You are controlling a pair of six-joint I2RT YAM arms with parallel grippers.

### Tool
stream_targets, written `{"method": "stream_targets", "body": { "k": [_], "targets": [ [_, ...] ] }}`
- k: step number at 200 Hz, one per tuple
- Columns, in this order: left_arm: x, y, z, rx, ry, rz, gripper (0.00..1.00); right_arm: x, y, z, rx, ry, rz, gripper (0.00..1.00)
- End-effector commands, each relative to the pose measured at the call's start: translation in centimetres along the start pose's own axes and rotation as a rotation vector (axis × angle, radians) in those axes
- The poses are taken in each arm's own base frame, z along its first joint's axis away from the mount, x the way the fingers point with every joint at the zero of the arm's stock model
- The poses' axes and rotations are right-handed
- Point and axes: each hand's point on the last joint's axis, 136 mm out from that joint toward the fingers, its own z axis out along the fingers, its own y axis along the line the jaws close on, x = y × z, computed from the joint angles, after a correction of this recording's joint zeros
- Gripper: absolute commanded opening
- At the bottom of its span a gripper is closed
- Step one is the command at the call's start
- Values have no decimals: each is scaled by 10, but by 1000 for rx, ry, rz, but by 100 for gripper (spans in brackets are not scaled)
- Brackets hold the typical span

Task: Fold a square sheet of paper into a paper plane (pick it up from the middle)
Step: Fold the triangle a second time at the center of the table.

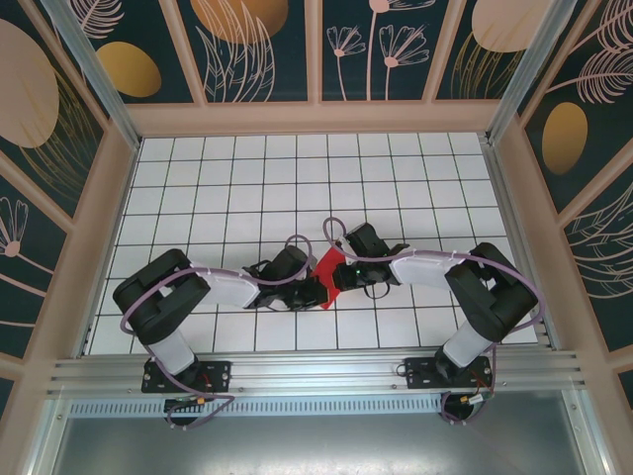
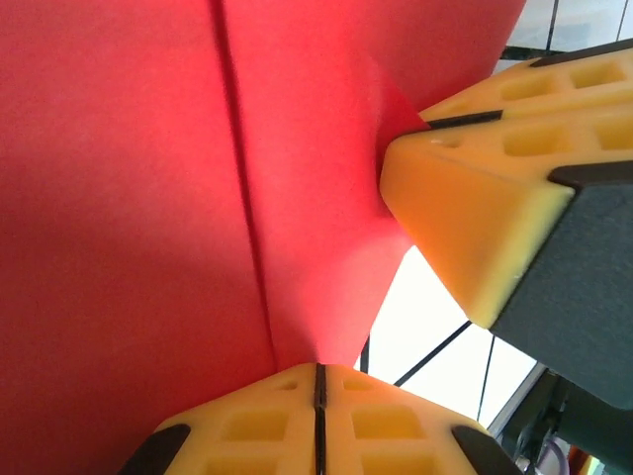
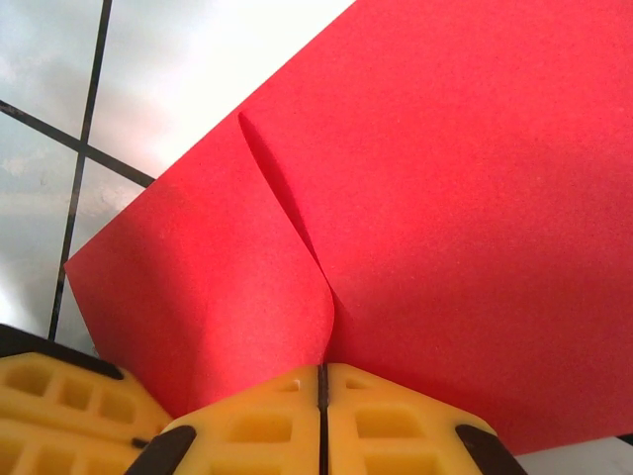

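I see my left gripper (image 2: 318,381) pinching the red paper (image 2: 129,218) between its yellow jaws, which have square hollows. My right gripper (image 3: 321,381) pinches the same sheet, where two matte layers part in a curved slit. The paper is thin, with one straight crease. It sits between both arms, over the middle of the white tiled table (image 1: 247,178).

No readable text, labels, brands, numbers or signs; square sheet of paper (image 3: 475,198) is plain unmarked red, tabletop (image 1: 247,168) carries just black grid lines, wall panels (image 1: 257,49) carry plant and oval artwork without lettering
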Motion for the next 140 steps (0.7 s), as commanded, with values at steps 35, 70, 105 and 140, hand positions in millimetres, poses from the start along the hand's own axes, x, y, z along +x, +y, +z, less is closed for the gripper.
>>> {"method": "stream_targets", "body": {
  "k": [35,70,105,140],
  "targets": [
    [16,19,9,-42,22,-22,11,24,-26,11,93,80,48,10],
    [13,6,-6,-22,-9,-3,12,22,-27,12,99,79,47,10],
    [11,-12,-17,32,-26,13,15,21,-26,12,98,77,43,10],
    [12,-18,-17,51,-21,18,15,21,-26,13,97,78,42,9]
  ]
}}
